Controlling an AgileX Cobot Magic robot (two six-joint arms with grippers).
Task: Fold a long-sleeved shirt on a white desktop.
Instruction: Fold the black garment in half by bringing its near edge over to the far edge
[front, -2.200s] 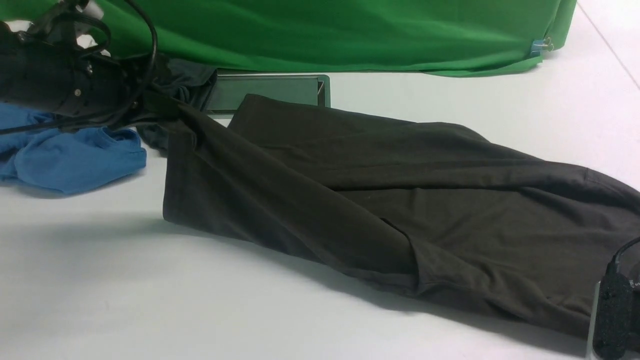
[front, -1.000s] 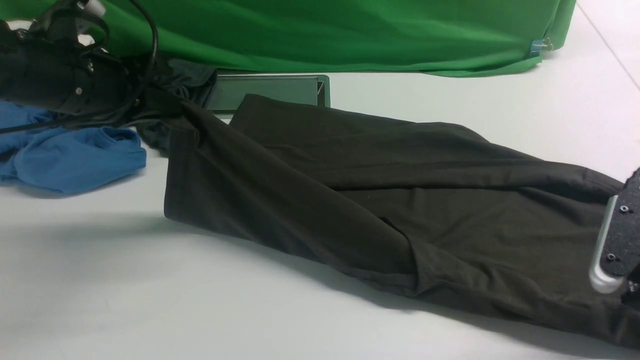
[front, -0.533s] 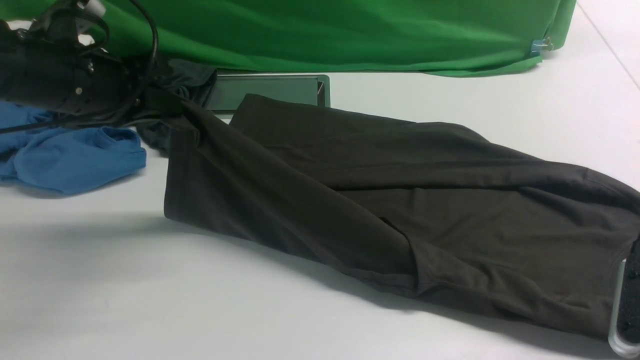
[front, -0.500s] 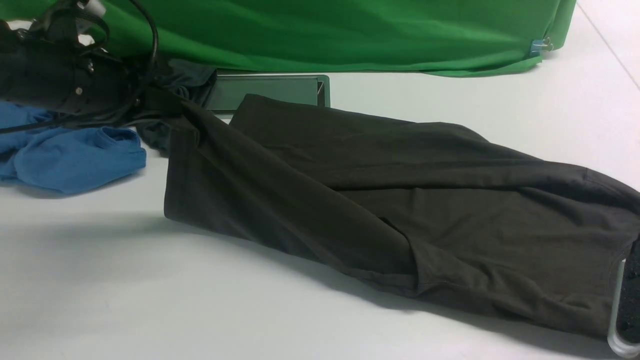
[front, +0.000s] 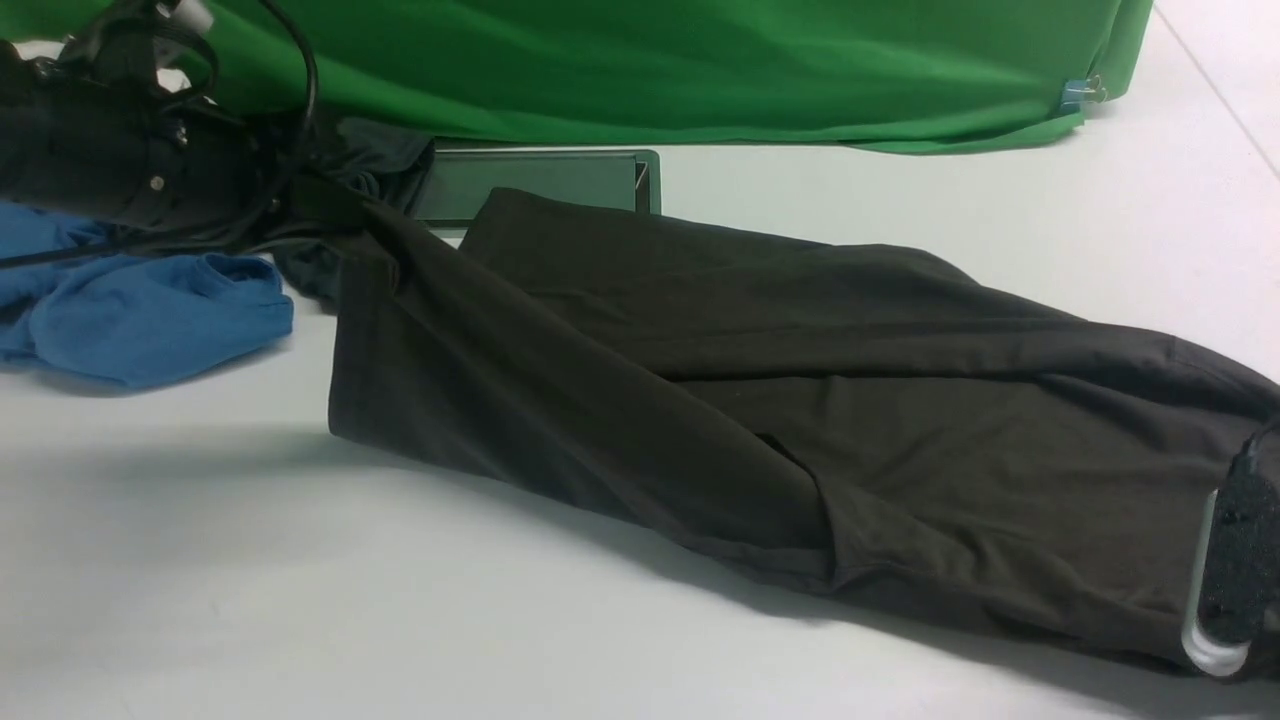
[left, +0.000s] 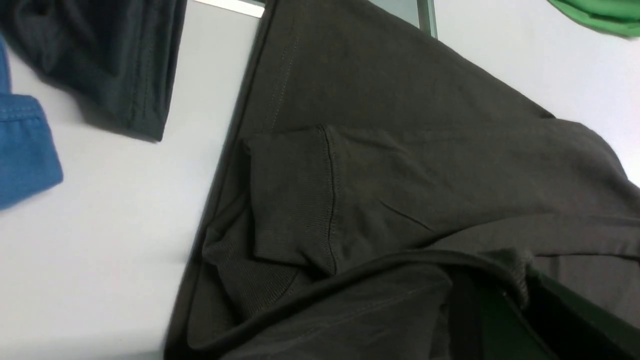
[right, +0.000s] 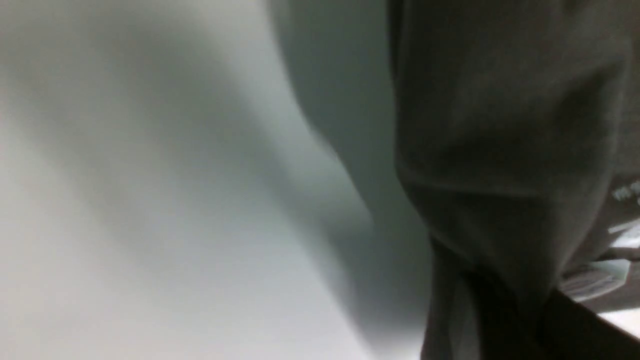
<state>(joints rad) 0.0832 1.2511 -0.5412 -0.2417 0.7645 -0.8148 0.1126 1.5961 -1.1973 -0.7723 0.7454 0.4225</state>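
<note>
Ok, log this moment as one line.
large dark brown long-sleeved knit shirt: lying on matte white desktop | left pincer: shut on shirt corner | right pincer: shut on opposite end

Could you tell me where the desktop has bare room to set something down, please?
The near-left desktop, in front of the blue shirt and long-sleeved shirt, is bare. So is the far-right stretch between that shirt and the green backdrop. The far-left corner is crowded: left arm, grey garment, hatch.
</note>
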